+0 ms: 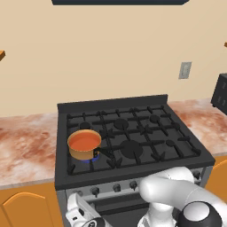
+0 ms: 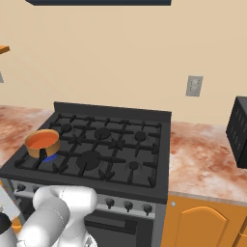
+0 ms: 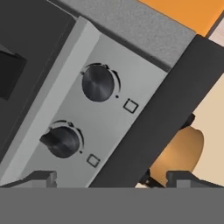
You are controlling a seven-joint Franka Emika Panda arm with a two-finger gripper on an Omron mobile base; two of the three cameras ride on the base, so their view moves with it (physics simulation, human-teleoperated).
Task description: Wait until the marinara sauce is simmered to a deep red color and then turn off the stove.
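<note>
The marinara sauce (image 1: 84,140) (image 2: 42,139) is a flat orange-red disc in a small orange-tan saucepan (image 1: 84,152) (image 2: 42,148). The pan stands on the front left burner of the black stove (image 1: 146,128) (image 2: 116,144), with a blue flame (image 1: 91,158) under it. My gripper (image 3: 113,180) hangs low before the stove's silver front at its left end, open, with nothing between its fingers. In the hand view two dark knobs face it: one knob (image 3: 98,83) farther off, and a nearer knob (image 3: 63,141) with its pointer turned aside. The pan's side (image 3: 183,148) shows past the stove's edge.
Reddish marbled counters (image 1: 26,146) (image 2: 202,159) flank the stove. A black appliance (image 1: 220,93) (image 2: 239,130) stands on the right counter. More knobs (image 1: 116,187) (image 2: 128,206) line the front panel. Orange cabinet doors (image 2: 202,222) sit below.
</note>
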